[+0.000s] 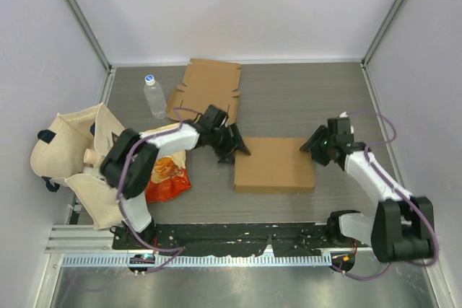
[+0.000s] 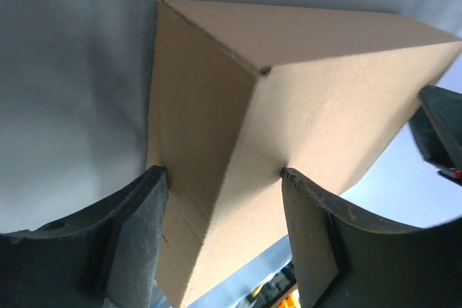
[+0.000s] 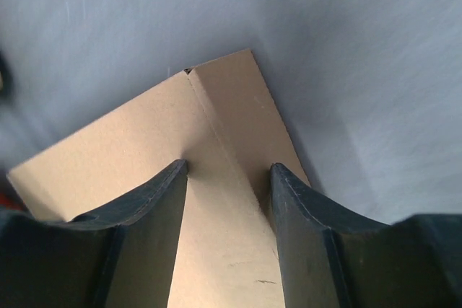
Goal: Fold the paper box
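The left gripper [image 1: 235, 148] is set at the left end of the brown box [image 1: 274, 165], which lies flat on the grey table [image 1: 310, 99] between the two arms. In the left wrist view one corner of the box is seen between the two dark fingers [image 2: 137, 239], which stand apart on either side of it – whether the cardboard is actually pinched cannot be told. The right gripper [image 1: 312, 142] is placed at the far right corner of the box. Its fingers [image 3: 303, 236] are likewise spread, with a folded edge of the box running up between them, and a firm hold cannot be confirmed there either.

Behind the box, a flat, unfolded sheet of cardboard [image 1: 207, 90] is laid on the table, with a clear plastic bottle [image 1: 154, 96] just to its left. A cream cloth bag [image 1: 76, 156] is seen at the table's left edge – an orange packet [image 1: 167, 177] lies beside it, by the left arm.
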`<move>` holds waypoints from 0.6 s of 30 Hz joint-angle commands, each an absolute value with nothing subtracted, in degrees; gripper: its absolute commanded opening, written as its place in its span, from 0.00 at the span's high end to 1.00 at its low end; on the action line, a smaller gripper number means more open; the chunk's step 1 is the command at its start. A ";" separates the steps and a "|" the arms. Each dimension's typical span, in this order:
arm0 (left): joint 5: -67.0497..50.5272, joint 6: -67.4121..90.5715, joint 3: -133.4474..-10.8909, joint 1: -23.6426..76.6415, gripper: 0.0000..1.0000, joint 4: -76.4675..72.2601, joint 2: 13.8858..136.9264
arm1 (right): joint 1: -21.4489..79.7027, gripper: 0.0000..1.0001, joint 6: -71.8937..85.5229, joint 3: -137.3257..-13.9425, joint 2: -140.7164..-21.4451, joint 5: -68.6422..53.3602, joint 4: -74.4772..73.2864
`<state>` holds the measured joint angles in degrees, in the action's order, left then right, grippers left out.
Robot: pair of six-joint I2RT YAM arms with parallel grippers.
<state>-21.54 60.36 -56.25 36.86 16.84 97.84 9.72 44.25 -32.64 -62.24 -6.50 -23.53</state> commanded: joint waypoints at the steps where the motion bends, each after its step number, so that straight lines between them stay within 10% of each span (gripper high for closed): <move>1: -26.63 68.30 -76.68 39.46 0.36 -8.26 114.93 | -1.29 0.45 38.16 -44.18 -76.94 -11.76 -13.90; 10: -24.43 68.00 -148.84 38.33 0.29 7.48 161.77 | -8.96 0.37 26.11 -71.68 -108.09 -13.98 -3.09; 18: -15.39 72.09 -152.83 36.04 0.25 -9.32 168.31 | -11.25 0.35 22.85 -89.64 -125.13 -14.76 -0.35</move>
